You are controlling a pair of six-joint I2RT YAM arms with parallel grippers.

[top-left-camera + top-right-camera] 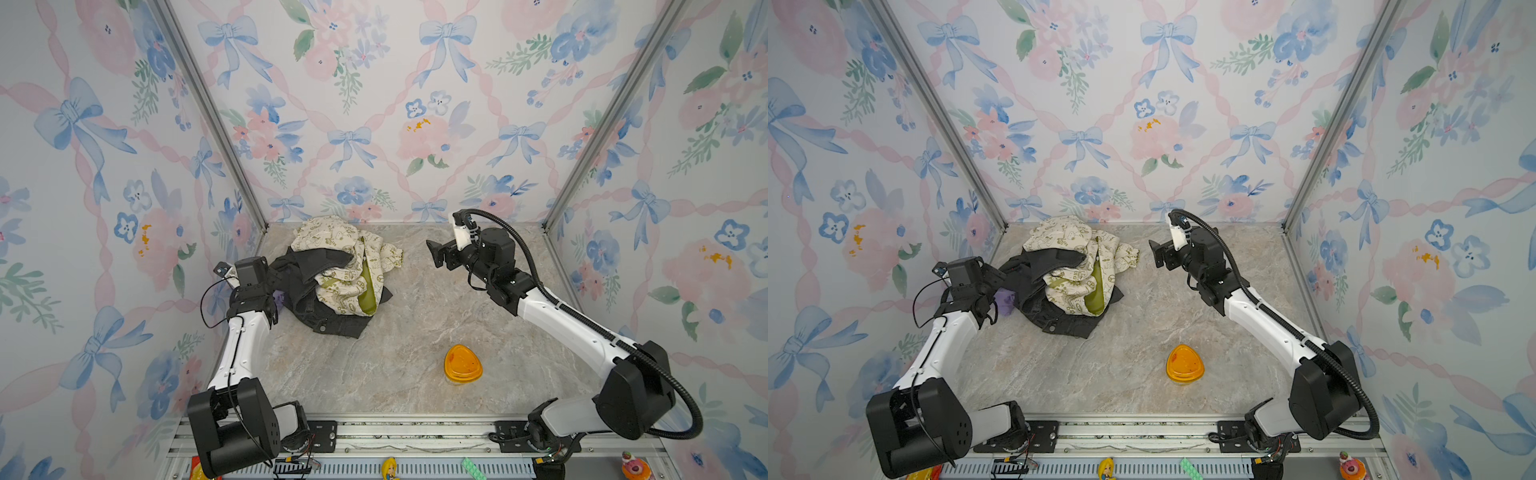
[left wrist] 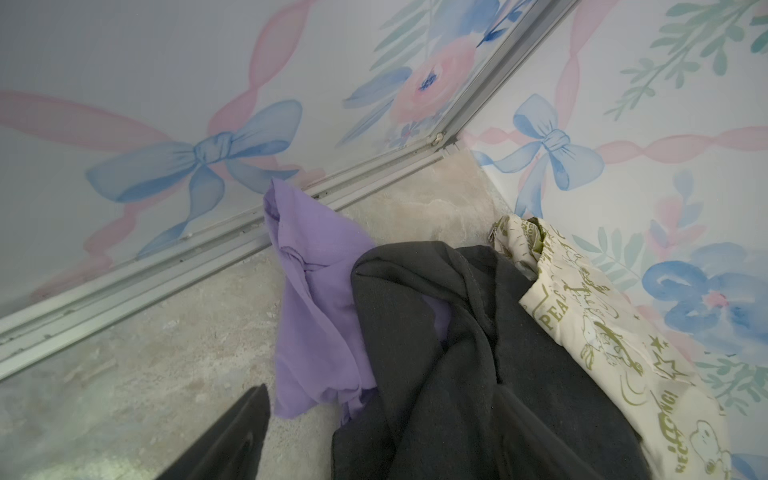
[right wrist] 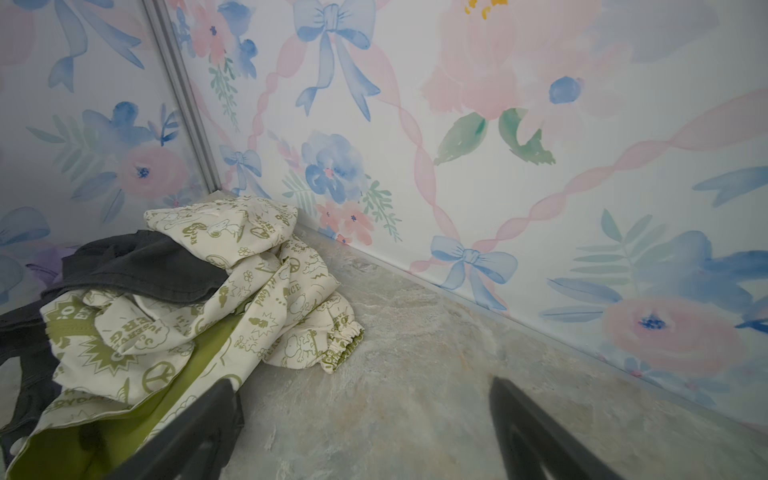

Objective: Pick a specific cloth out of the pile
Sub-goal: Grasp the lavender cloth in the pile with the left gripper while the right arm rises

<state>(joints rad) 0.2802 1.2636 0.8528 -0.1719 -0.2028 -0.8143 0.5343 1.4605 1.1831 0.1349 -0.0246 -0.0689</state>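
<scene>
— Left gripper (image 1: 992,293) is well above the table at the pile's left edge. Its wrist view shows one finger (image 2: 245,419) clearly and the mate only faintly, but it's open, not clamped. Marking it open.

— Fine. Target?

— Plain lavender, that's the cloth (image 2: 316,299). It lies on the table (image 1: 395,374) just past that finger. Its right side is tucked under the dark garment (image 2: 457,353). In both top views only a small purple patch shows, between the gripper and the dark garment.

— Long axis?

— It runs away from the gripper, far-left, toward the rail (image 2: 166,266) at the foot of the left wall. The near end sits closest to the finger. My read is to pinch that near end and draw it left, away from the pile (image 1: 340,274), so the dark layer slides off instead of coming along.

— Farther back?

— The cream cloth (image 3: 249,257) with olive print is heaped over the dark garment's far and right side. As far as I can see it's apart from the lavender.

— Other arm?

— The right gripper (image 3: 361,382) is near the middle of the table, just beside the pile, with jaws spread wide and nothing between them, over bare table. The whole pile lies between it and the lavender, so the left arm is plainly nearer.
</scene>
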